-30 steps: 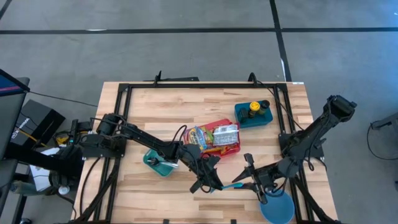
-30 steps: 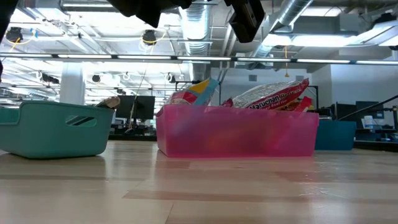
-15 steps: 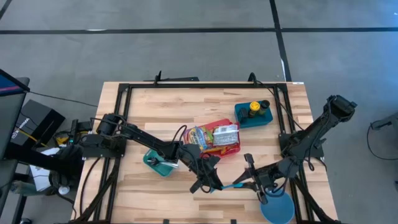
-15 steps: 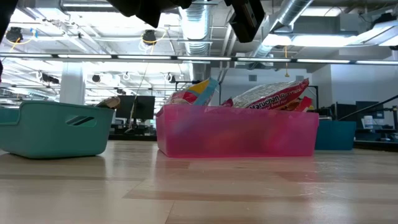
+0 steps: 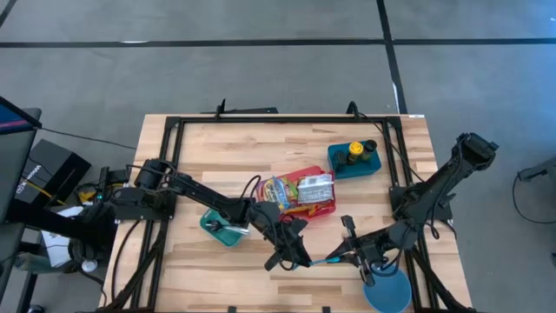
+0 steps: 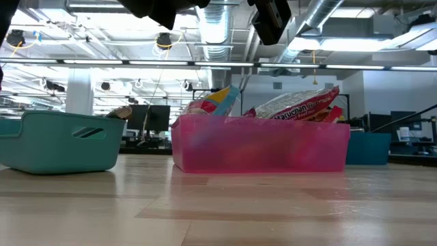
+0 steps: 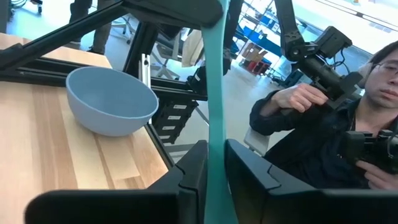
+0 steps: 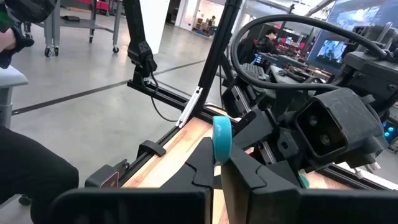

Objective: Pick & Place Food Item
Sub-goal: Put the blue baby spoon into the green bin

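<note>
both tools, left tool [image 5: 294, 257] and right tool [image 5: 339, 256], clamp opposite ends of a teal utensil [image 5: 318, 260].

The table [image 5: 200, 148] is pale, smooth wood planking. The pink bin [image 6: 259, 143] is translucent plastic; the teal bin [image 6: 58, 142] is opaque matt plastic. The blue bowl [image 7: 111, 109] looks smooth and matt.
</note>
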Action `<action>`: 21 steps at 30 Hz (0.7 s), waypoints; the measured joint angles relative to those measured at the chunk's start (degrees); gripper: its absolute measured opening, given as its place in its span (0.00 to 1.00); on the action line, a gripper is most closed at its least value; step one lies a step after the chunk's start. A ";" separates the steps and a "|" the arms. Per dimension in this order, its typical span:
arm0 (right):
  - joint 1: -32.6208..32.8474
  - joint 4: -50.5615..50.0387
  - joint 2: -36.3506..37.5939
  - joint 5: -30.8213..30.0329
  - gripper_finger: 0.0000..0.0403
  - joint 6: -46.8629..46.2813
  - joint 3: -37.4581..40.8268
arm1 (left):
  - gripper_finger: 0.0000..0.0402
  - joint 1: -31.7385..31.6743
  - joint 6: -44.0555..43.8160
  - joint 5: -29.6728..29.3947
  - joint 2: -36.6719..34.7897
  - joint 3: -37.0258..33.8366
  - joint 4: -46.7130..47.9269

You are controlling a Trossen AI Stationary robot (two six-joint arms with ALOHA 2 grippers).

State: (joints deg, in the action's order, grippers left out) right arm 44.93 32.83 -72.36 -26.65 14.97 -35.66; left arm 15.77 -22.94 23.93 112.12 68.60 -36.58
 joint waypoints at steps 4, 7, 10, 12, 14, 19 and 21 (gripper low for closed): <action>0.00 -0.06 0.02 -0.20 0.01 -0.96 0.00 | 0.18 0.00 -0.38 -0.08 0.00 0.00 0.46; 0.00 -1.05 0.07 -0.22 0.01 -1.82 0.00 | 0.24 -0.28 -1.98 -0.11 0.00 -0.02 1.50; 0.00 -1.89 0.08 -0.28 0.01 -2.61 0.00 | 0.29 -0.94 -2.91 0.12 0.00 -0.02 2.19; 0.00 -2.58 0.09 -0.28 0.01 -3.15 0.00 | 0.32 -1.52 -3.04 1.46 0.00 -0.02 2.20; 0.10 -2.68 0.09 -0.28 0.01 -3.67 0.00 | 0.33 -2.09 -3.06 3.09 0.00 -0.02 2.22; 0.09 -4.65 0.09 -0.39 0.01 -5.35 0.00 | 0.32 -2.80 -4.56 4.10 0.00 -0.02 2.32; 0.07 -5.41 0.09 -0.42 0.01 -6.26 0.00 | 0.31 -2.95 -4.54 4.11 -0.27 -0.02 2.83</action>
State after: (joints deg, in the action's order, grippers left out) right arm 45.00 27.43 -72.27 -27.07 8.71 -35.66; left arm 12.82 -27.48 28.04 111.85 68.58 -33.75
